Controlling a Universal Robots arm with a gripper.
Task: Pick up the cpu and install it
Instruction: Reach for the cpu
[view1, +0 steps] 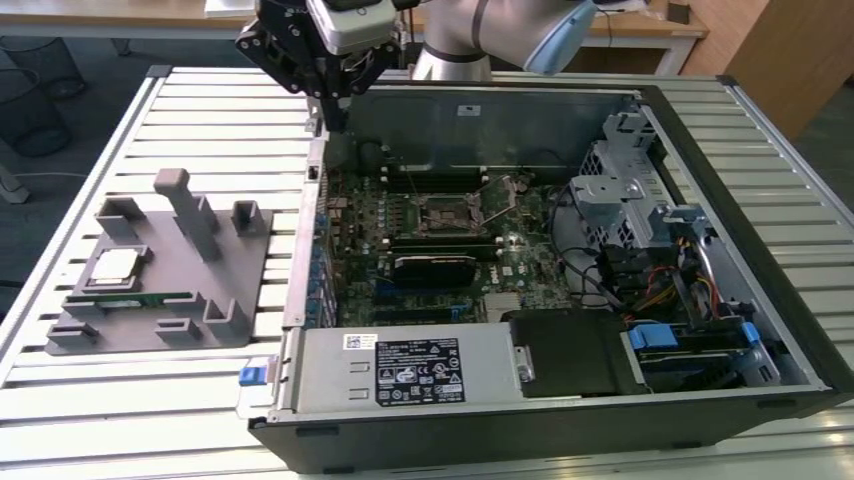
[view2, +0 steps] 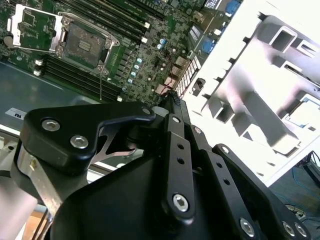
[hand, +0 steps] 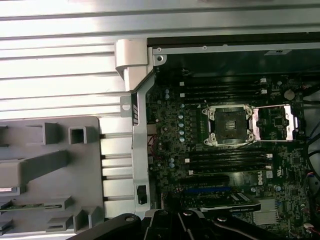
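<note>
Glare bleaches the holder (view2: 260, 107) in second wrist view.

1. Little print can be made out; mostly only the labels themselves show.
2. In the exterior view, a black rectangular label with fine white print (view1: 418, 371) sits on the grey metal power-supply box (view1: 334, 375), at 6 o'clock in the open black computer case (view1: 534, 445).
3. A small white sticker (view1: 358, 341) lies at 10 o'clock from that black label.
4. Another white sticker (view1: 467, 110) is on the case's inner wall at 12 o'clock, its marks too small to read.
5. In the first wrist view, a small white marking (hand: 256, 175) on the green motherboard (hand: 170, 145) reads DELL.
</note>
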